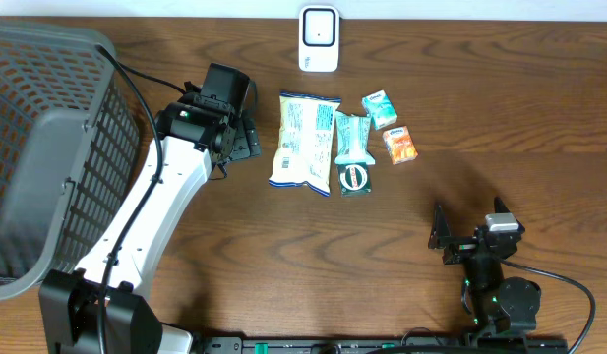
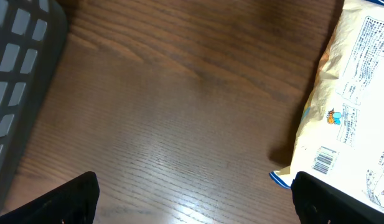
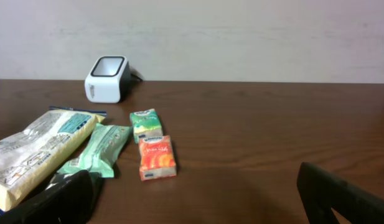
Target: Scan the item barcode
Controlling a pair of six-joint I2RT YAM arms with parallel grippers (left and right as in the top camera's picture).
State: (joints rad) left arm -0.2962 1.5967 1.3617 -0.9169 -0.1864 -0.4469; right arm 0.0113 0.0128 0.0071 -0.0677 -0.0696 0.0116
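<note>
left gripper (image 2: 192, 205): jaws wide, empty, just beside the snack bag (image 1: 305, 141). right gripper (image 3: 195, 199): jaws wide, empty, well apart from the snack bag.

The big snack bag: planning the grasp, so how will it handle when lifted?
The snack bag looks puffy and crinkled, so probably light and floppy, sagging if lifted by one end. Its smooth film may slip.

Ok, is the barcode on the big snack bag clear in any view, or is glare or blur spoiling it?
Left wrist: the barcode on the snack bag shows, small and soft, no glare on it; sheen sits on the table. Overhead: evenly lit, print too small. Right wrist: bag foreshortened, print unreadable.
</note>
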